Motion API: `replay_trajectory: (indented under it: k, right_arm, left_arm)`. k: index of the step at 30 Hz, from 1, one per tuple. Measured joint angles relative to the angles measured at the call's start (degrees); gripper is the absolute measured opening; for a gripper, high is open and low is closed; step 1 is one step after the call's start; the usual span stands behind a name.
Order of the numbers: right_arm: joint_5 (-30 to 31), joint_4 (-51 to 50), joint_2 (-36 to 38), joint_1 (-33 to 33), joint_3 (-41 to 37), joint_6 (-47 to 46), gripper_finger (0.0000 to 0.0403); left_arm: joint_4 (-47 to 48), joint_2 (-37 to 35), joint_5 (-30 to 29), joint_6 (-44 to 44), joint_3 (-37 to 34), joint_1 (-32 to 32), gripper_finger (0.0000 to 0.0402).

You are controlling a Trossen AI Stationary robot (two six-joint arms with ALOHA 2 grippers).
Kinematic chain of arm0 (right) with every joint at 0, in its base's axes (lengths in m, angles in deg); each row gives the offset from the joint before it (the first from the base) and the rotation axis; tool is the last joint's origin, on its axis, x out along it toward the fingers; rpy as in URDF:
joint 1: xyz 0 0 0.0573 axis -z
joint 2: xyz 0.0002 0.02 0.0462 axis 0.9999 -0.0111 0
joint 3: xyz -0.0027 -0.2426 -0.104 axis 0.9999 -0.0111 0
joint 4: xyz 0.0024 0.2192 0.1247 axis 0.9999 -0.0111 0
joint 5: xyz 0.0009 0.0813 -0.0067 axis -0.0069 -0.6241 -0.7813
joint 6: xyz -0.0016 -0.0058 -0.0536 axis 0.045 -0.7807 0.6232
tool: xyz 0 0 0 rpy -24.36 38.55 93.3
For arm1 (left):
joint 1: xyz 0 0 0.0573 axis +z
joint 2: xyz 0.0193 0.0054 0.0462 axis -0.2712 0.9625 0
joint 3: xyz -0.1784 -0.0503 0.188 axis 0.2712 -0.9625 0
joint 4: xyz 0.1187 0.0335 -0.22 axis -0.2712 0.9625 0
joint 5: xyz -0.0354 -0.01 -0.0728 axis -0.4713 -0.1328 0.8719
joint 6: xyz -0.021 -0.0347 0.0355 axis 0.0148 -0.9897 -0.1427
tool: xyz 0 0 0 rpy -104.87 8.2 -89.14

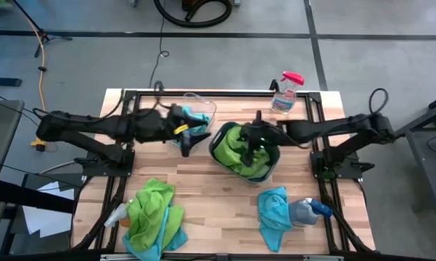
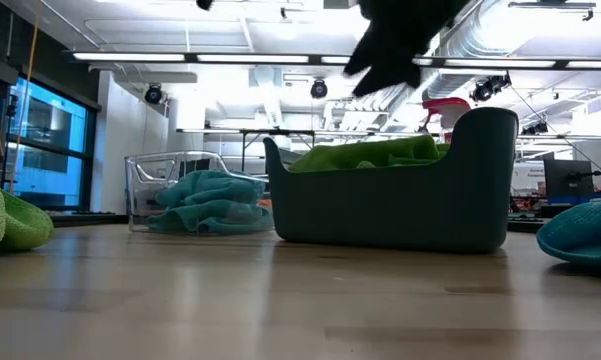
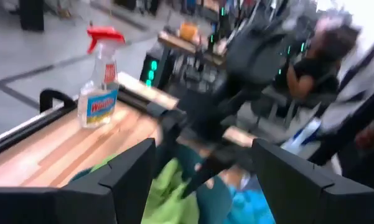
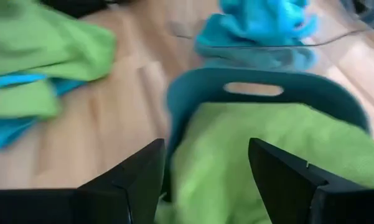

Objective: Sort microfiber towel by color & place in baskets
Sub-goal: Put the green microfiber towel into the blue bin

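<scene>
From above, green towels (image 1: 236, 148) fill the dark tub (image 1: 270, 168) and blue ones (image 1: 197, 117) sit in the clear tub (image 1: 207, 106). More towels (image 1: 154, 214) wait on the worktop (image 1: 218, 199). The right hand (image 1: 255, 142) hangs over the dark tub, the left hand (image 1: 187, 132) beside the clear one. The low view shows both tubs part full. In the wrist views both hands are open and empty, green towel just under the right one.

Left arm reaches in from 9 o'clock toward centre; left gripper (image 1: 186, 139) sits just left of centre, jaws spread wide, nothing between its fingers (image 3: 134, 171). Right arm extends in from 3 o'clock, wrist bent downward; right gripper (image 1: 250, 148) hangs at about centre, fingers (image 4: 143, 174) parted, nothing gripped between them.
</scene>
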Motion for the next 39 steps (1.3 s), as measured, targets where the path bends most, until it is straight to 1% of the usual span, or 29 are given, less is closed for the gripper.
replay_trajectory:
  k: [2, 4, 8, 12, 17, 20, 23, 27, 33, 39]
  right_arm:
    - [1.1, 0.4, -3.7, 1.5, 1.7, 0.0, 0.0229]
    - [3.0, -0.5, -6.9, 2.1, 3.1, 0.0, 0.0229]
    - [8.0, -3.1, -13.0, 2.0, 3.7, -1.8, 0.0229]
    - [7.9, -5.5, -18.8, 1.3, 3.7, -7.9, 0.0229]
    - [7.7, -3.9, -25.1, -0.3, 3.3, -10.5, 0.0229]
    - [6.8, -3.0, -26.7, -0.5, 3.4, -10.9, 0.0229]
    - [6.7, -3.1, -26.2, -0.5, 3.3, -10.9, 0.0229]
    - [6.0, -4.8, -23.0, -0.5, 4.2, -9.1, 0.0229]
    - [6.2, -5.1, -15.6, -0.6, 6.5, -4.7, 0.0229]
    - [9.2, -5.6, -7.7, -0.4, 7.2, -1.1, 0.0229]
  left_arm:
    - [-0.6, -2.1, -3.2, -1.0, -1.7, -1.4, 0.0255]
    - [-1.1, -3.0, -5.6, -1.5, -1.7, -2.6, 0.0255]
    - [-2.4, -3.6, -7.8, -1.4, -1.8, -4.3, 0.0255]
    - [-3.2, -3.6, -7.9, -1.4, -1.8, -5.0, 0.0255]
    - [-3.1, -3.6, -8.4, -1.4, -1.8, -5.1, 0.0255]
    - [-3.1, -3.6, -8.9, -1.3, -1.8, -5.1, 0.0255]
    - [-3.1, -3.6, -8.9, -0.7, -1.8, -5.1, 0.0255]
    - [-3.1, -3.6, -8.9, 0.1, -1.8, -5.1, 0.0255]
    - [-3.3, -3.8, -8.1, 1.1, -1.8, -5.0, 0.0255]
    - [-3.1, -5.1, -7.2, 2.1, -1.8, -5.0, 0.0255]
